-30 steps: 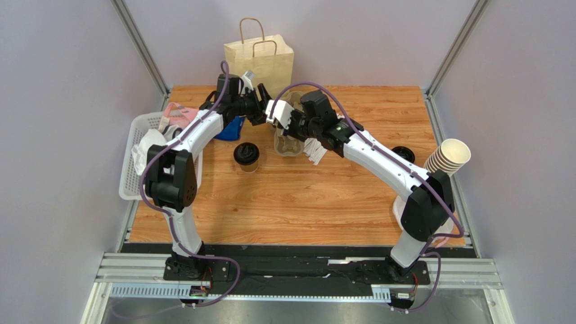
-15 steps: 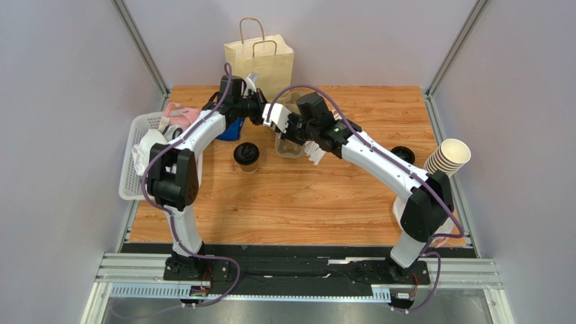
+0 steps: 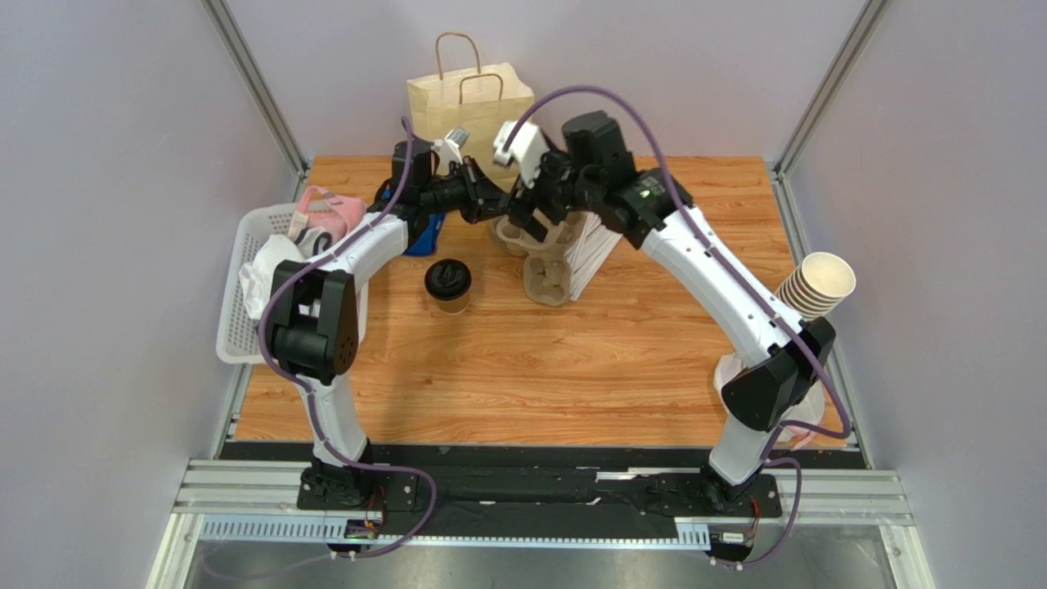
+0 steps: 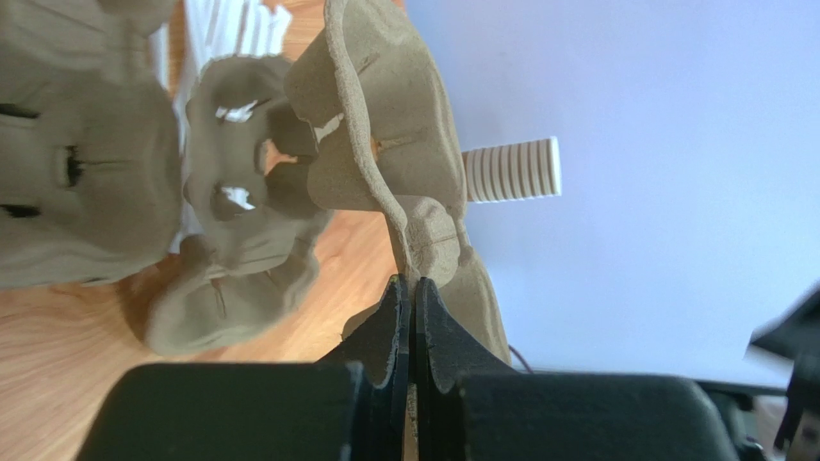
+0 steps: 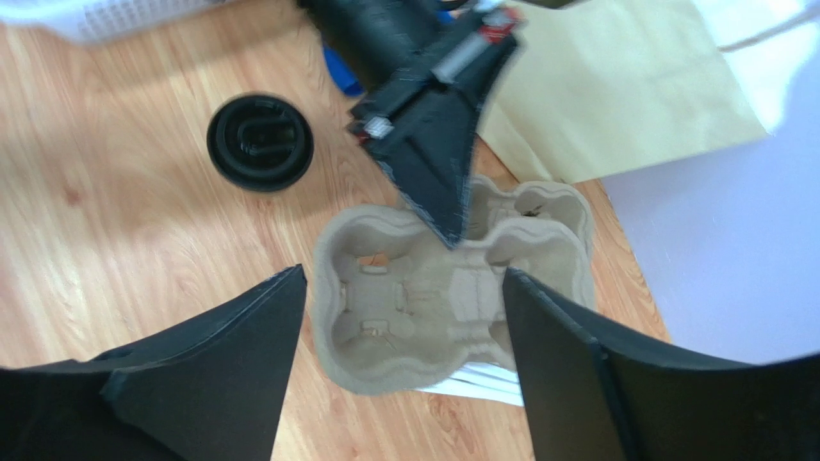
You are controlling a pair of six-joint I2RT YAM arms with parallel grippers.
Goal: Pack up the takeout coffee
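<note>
Table: wooden tabletop (image 3: 590, 356), paper bag (image 3: 473, 104) at back.
Coffee: takeout coffee (image 3: 447, 281) stood mid-table, untouched.
Left gripper (image 4: 412, 288): clamped cup carrier (image 4: 375, 144) rim.
Right gripper (image 5: 402, 279): jaws wide apart above.
Advice: peel one carrier free slowly.

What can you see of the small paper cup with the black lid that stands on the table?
The takeout coffee is a small tan-brown paper cup closed by a round black plastic lid with raised rings on top. It stands upright on the wooden table, apart from the pulp cup carriers on the right arm's side of it. Nothing but the table touches it. The paper bag stands farther back.
</note>
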